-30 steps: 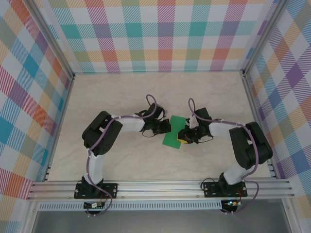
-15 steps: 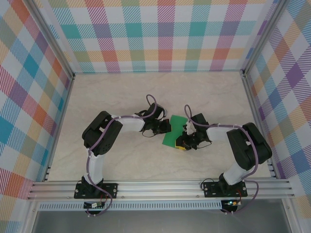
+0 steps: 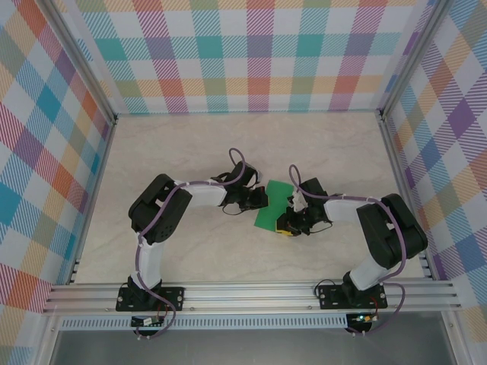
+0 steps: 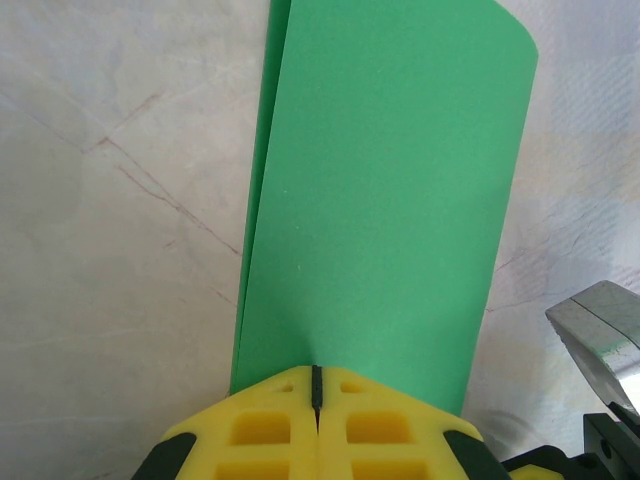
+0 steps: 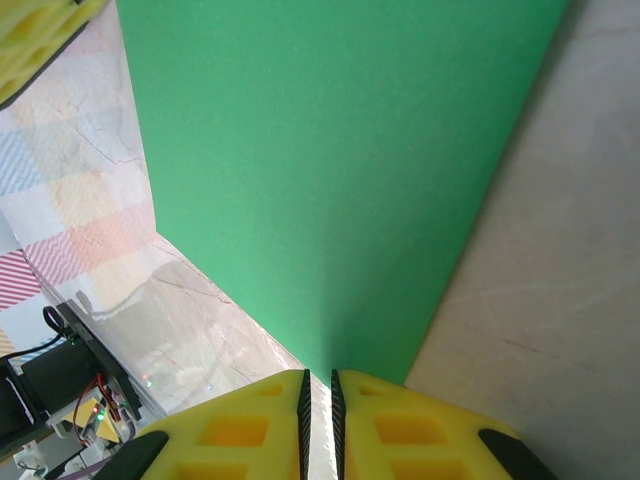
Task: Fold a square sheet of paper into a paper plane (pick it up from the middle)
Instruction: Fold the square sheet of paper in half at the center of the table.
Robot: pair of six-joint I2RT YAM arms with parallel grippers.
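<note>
We have the thin bright green sheet of paper (image 3: 270,209) at mid-table, doubled over once. The left gripper (image 4: 316,375) is clamped tight on one edge and the right gripper (image 5: 318,378) is part open at the opposite one — nose and wing folds are left.

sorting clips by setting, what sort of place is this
Probably a robot lab test cell: a pale marble-look tabletop boxed in by pastel plaid walls, and a silver aluminium mounting rail at its near edge.

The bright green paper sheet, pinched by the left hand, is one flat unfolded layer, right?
No. The bright green paper sheet, pinched by the left hand, is folded over: the left wrist view shows two layers.
</note>
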